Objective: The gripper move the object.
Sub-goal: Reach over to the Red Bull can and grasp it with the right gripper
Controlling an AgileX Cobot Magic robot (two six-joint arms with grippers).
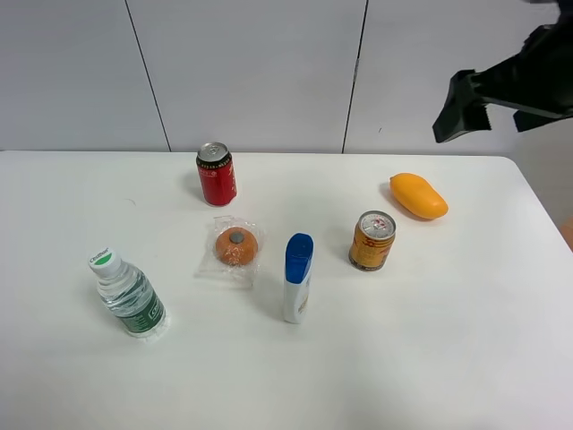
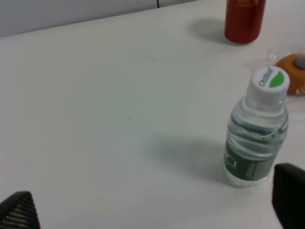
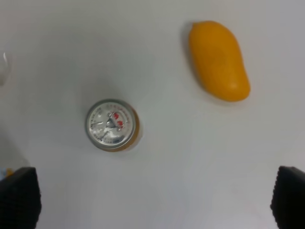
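Observation:
The yellow-gold can (image 1: 372, 241) with red markings and a silver top stands upright on the white table (image 1: 430, 358), right of centre. From above it also shows in the right wrist view (image 3: 112, 125). My right gripper (image 1: 461, 115) hangs high over the table's far right, above and behind the can. It is open and empty (image 3: 155, 200), with its fingertips far apart. My left gripper (image 2: 155, 212) is open and empty over the table's left side; it is out of the exterior view.
An orange-yellow mango (image 1: 418, 195) (image 3: 218, 60) lies behind and right of the can. A white bottle with a blue cap (image 1: 297, 277) lies to its left. Further left are a wrapped orange item (image 1: 235, 246), a red soda can (image 1: 217, 174) (image 2: 244, 20) and a water bottle (image 1: 127, 294) (image 2: 258, 138).

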